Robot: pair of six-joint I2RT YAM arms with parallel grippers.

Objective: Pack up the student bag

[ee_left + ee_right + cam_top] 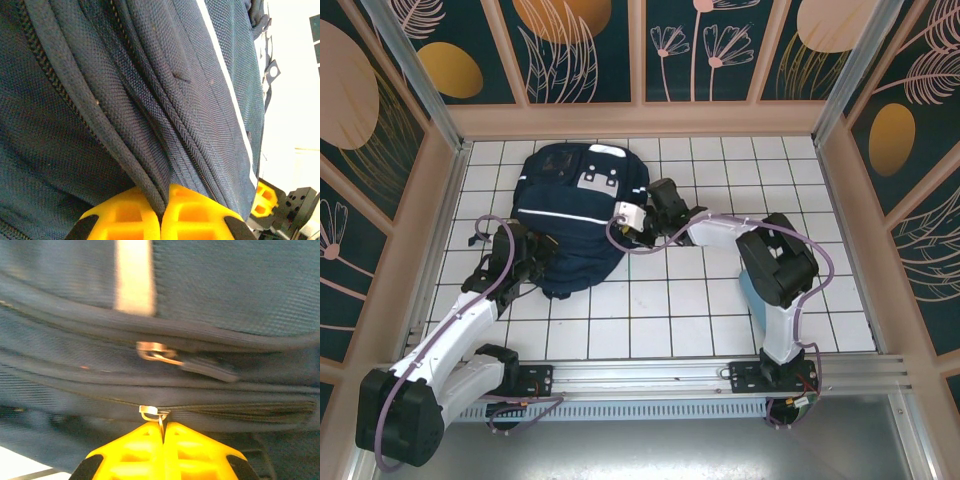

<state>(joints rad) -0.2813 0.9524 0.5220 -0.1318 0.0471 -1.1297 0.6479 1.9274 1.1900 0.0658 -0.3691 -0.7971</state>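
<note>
We judge the step in hand to be working a zipper on the student bag (575, 215), which lies flat on the counter (720, 300) between the two tools. The right tool (163, 432) is fully closed, its yellow fingertips pinching the small metal zipper pull (152, 413) right at their tips. A second slider (155, 351) sits on the seam just beyond it, untouched. The left tool (161, 200) is also closed, clamping a piped fold of the bag's navy fabric that runs straight away from its fingertips.

To do this well, we should draw the pull along the line of the zipper's teeth, not away from the bag, because the pinch is shallow and the tab is thin and could slip out. The left tool's hold should work against that pull, so the fabric stays taut and the bag does not slide along the counter. We cannot tell from here which way the slider must travel.

Both arms reach forward and low. The left one angles in at the bag's near edge, while the right one folds across to the side facing it.
</note>
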